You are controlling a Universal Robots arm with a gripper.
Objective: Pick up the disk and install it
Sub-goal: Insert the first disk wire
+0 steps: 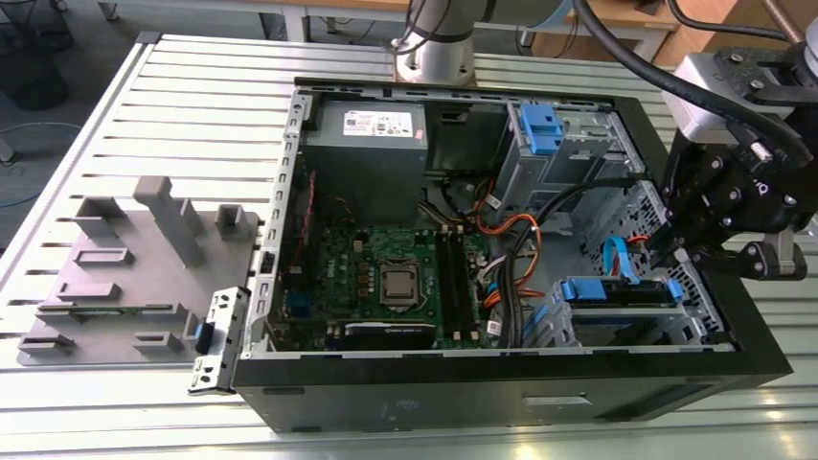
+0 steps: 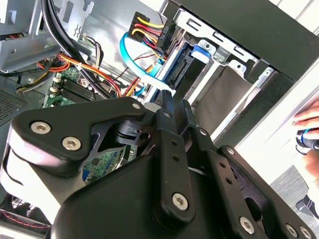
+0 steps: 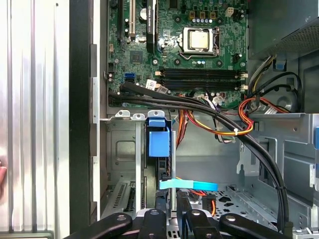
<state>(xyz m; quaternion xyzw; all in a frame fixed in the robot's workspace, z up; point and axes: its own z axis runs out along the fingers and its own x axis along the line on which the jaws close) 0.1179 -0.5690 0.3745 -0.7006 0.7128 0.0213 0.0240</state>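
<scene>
The gripper (image 3: 172, 203) hung above the edge of the open computer case (image 3: 79, 99). Its fingers (image 3: 185, 211) were drawn almost together, with only a narrow slit between them and nothing seen in their grip. Just ahead of the fingertips a flat blue cable (image 3: 188, 185) crossed their line, very close, though contact could not be made out.

Directly beyond that cable stood the disk (image 3: 159, 167). It sat on edge in the grey metal drive bay (image 3: 124, 149), and its blue handle (image 3: 159, 143) was at the end away from the gripper. In the second wrist view, a plug with red, yellow and black wires (image 2: 149, 27) met the end of the disk nearer the gripper. The blue cable curved in alongside it.

Past the bay, a bundle of thick black cables (image 3: 209, 107) ran across the case, with orange and red wires (image 3: 249, 112) looping beside it. Farther still lay the green motherboard (image 3: 169, 55), flat on the case floor, with its processor socket (image 3: 201, 40) near the middle.

In the exterior view, the grey power-supply box (image 1: 371, 125) sat in the case corner farthest from the gripper. A grey moulded fixture (image 1: 128, 259) rested outside the case on the slatted metal table (image 1: 192, 96), well apart from the gripper. A person's hand (image 2: 309, 118) showed beyond the case wall nearest the gripper.
</scene>
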